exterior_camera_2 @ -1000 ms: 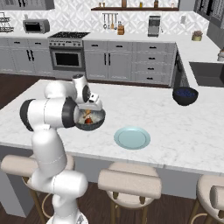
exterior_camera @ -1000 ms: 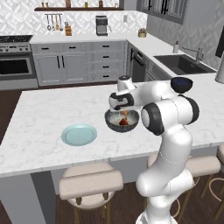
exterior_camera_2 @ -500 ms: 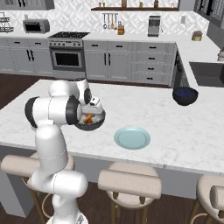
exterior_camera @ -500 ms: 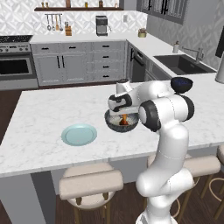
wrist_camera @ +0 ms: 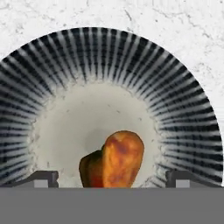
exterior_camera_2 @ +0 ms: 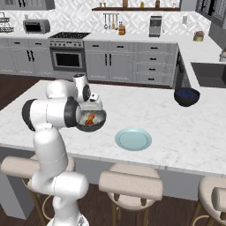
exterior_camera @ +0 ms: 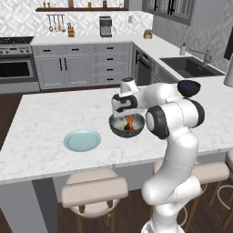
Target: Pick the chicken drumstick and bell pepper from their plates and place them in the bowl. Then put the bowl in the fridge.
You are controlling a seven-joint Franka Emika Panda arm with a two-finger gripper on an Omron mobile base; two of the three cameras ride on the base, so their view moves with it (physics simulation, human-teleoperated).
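Tool hangs right over bowl on bench, fingers wide apart, gripping nothing. We see chicken drumstick in bowl, red bell pepper tucked beside it. We reckon risk is clipping rim when lifting bowl, tipping food out.

The bowl sits on the counter near the middle, a little toward its front edge. In it lies the chicken drumstick, with the bell pepper touching its side. The tool hangs directly over the bowl. A plate lies left of the bowl, nearer the front edge. A smaller bowl stands toward the counter's far right corner.
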